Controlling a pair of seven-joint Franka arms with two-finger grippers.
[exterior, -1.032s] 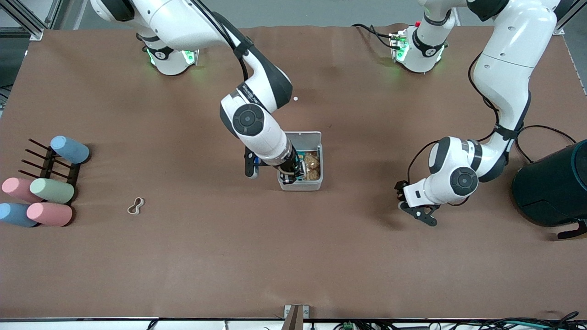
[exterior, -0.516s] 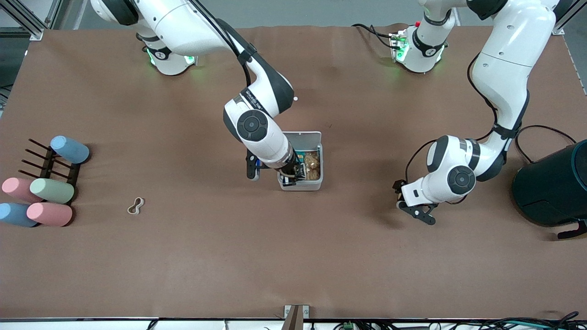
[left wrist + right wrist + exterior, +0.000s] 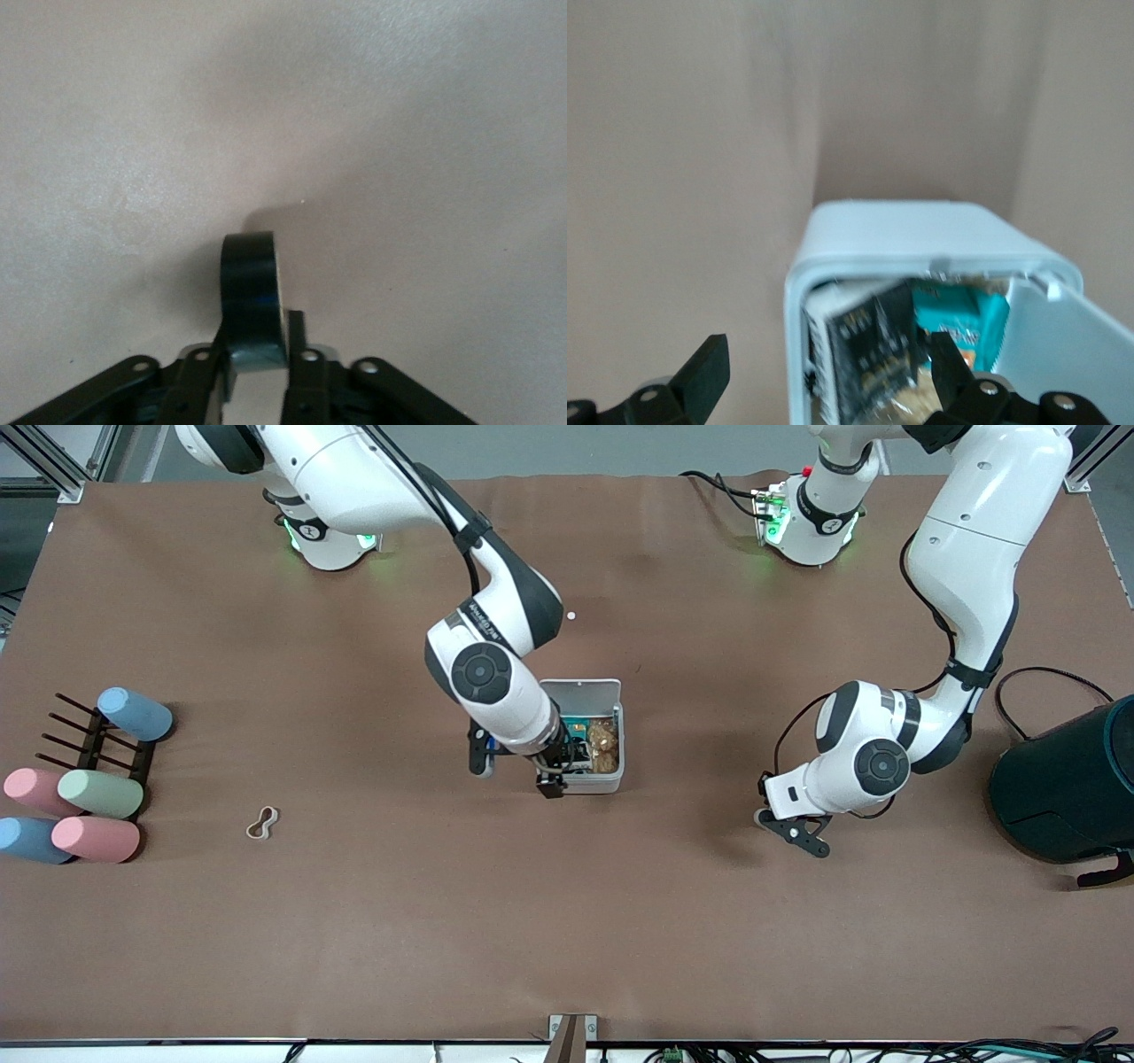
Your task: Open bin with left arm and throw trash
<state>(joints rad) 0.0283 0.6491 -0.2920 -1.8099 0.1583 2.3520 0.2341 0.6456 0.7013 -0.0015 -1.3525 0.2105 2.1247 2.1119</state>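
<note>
Now the brown table [image 3: 620, 921] carries everything, and the two white arms reach over it from their bases. The right arm [image 3: 483, 664] bends down to the middle of the table, and the right gripper [image 3: 523, 766] stands over the open bin [image 3: 611, 779] with its fingers [image 3: 704, 372] wide apart and nothing between them. The left arm [image 3: 961, 593] comes down toward its own end of the table, and the left gripper [image 3: 793, 833] hangs low over the bare cloth, closed on the small black tape roll [image 3: 252, 297], which stands on its edge between the two fingers. A large dark teal container [image 3: 1063, 788] stands at the left arm's end of the table. At the right arm's end lie the pastel cylinders [image 3: 97, 793], one blue, one green, two pink and one more blue, beside and partly on a dark rack [image 3: 89, 740]. The bin is a small white box in the middle of the table, and its flat lid [image 3: 580, 691] is swung up. Inside it the dark printed packet [image 3: 868, 354] leans against the wall, next to a turquoise wrapper [image 3: 961, 323] and something golden-brown [image 3: 604, 744]. The beige rubber loop [image 3: 262, 823] lies flat on the table between the cylinders and the bin, nearer to the front camera than the bin, well apart from both grippers.
</note>
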